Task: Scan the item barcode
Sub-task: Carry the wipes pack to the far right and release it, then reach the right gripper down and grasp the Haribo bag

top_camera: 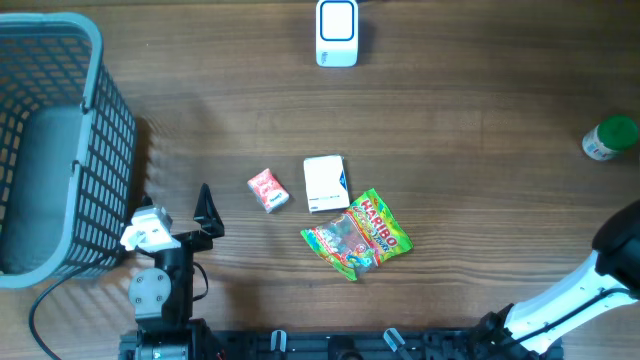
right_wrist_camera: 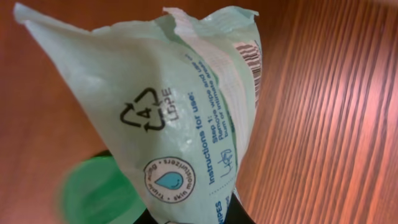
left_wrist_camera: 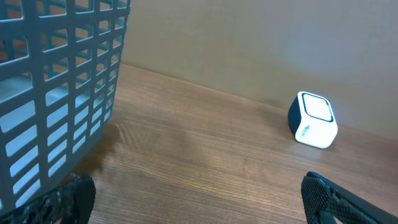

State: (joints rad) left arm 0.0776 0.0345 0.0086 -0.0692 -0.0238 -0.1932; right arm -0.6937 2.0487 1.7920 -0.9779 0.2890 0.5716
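The right gripper [right_wrist_camera: 193, 214] is clamping a pale green wipes pack [right_wrist_camera: 174, 112], holding it close to its wrist camera above the wooden table [top_camera: 480, 120], barcode [right_wrist_camera: 247, 56] showing at the pack's upper edge. The left gripper [top_camera: 172, 210] is standing spread wide beside the grey basket [top_camera: 100, 120], facing the white scanner [top_camera: 337, 32], which is sitting well apart at the table's far edge
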